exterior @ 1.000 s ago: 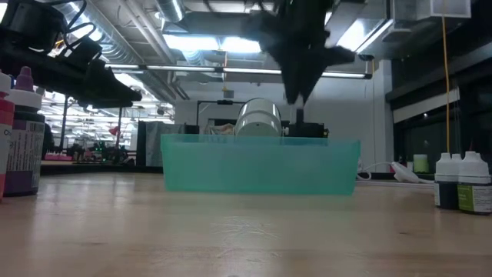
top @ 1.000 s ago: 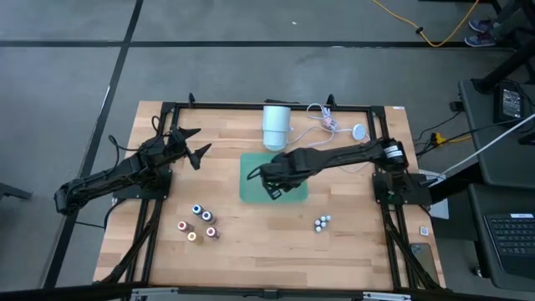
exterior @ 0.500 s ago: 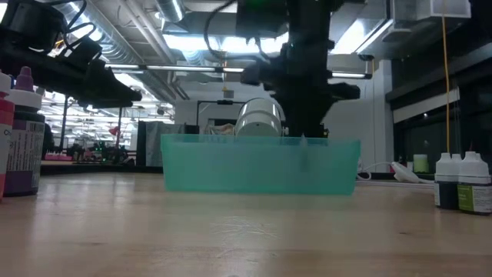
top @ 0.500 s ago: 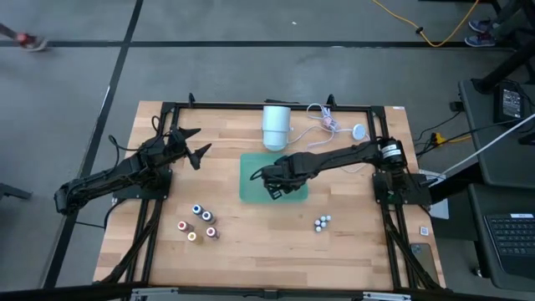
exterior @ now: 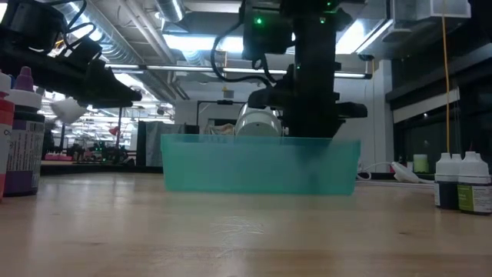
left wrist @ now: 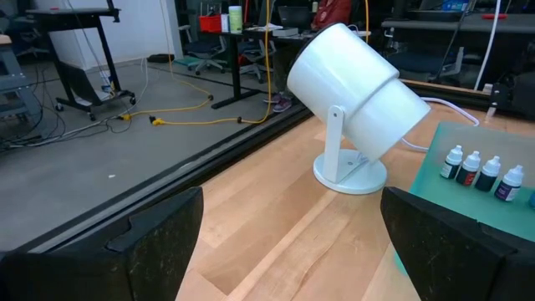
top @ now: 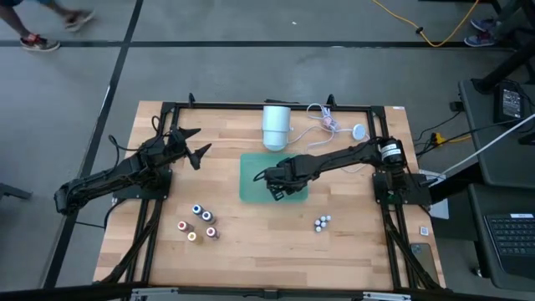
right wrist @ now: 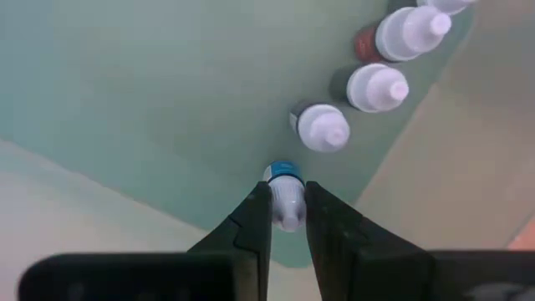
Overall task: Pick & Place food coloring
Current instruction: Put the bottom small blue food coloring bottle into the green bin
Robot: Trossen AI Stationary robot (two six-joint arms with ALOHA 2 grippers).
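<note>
Nearest, five colour-capped food colouring bottles [top: 198, 222] and a white-capped cluster [top: 322, 222] await on the pale wooden tabletop [top: 251, 242], while the right gripper [right wrist: 288, 219] pinches a blue-banded bottle [right wrist: 285, 191] into the shallow teal plastic tray [top: 249, 171] beside four placed, the left gripper [top: 194, 145] idle, spread, far-left, before a white lamp [top: 277, 125] and workshop.

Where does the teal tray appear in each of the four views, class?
High view: teal tray at table centre, under the right pincer.
Low view: across the middle.
Left wrist view: right edge.
Right wrist view: fills the background.
Shared landmark: white cylinder behind it.
</note>
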